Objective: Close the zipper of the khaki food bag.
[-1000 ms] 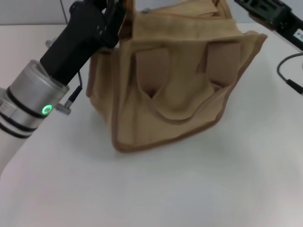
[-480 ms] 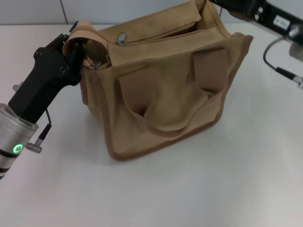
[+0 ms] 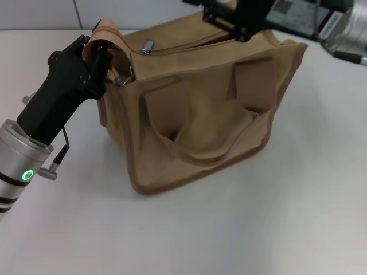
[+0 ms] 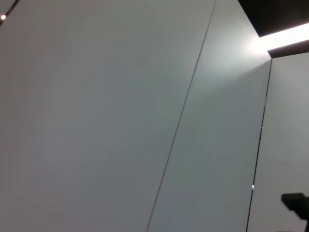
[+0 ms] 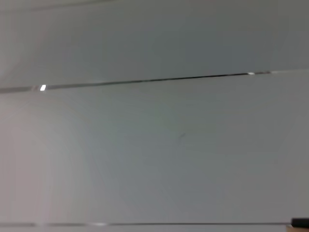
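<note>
Head view: the khaki food bag [image 3: 200, 114] stands upright on the white table [image 3: 275, 229], its front panel with two strap patches and a drooping handle facing the camera. Along the top panel runs the zipper [image 3: 183, 46], and its small silver pull [image 3: 148, 46] sits near the bag's left end. To the right of the pull the two edges of the opening stand apart, with a dark gap showing toward the far right corner, so the bag appears mostly unzipped.

The left gripper [image 3: 94, 54] is at the bag's upper left corner, its dark fingers clamped on the tan end tab [image 3: 106, 34] of the bag, apparently bracing that end. The right gripper [image 3: 232, 14] is over the back right of the top panel, at the picture's upper edge; its fingers are partly open, not closed on anything. It is well apart from the pull.

Both wrist views show only pale wall panels and give no help.

As a judgement, the closing itself is not yet started: the bag is anchored, but the pull is not yet taken hold of, and it would need to travel nearly the whole length of the top toward the right end.
</note>
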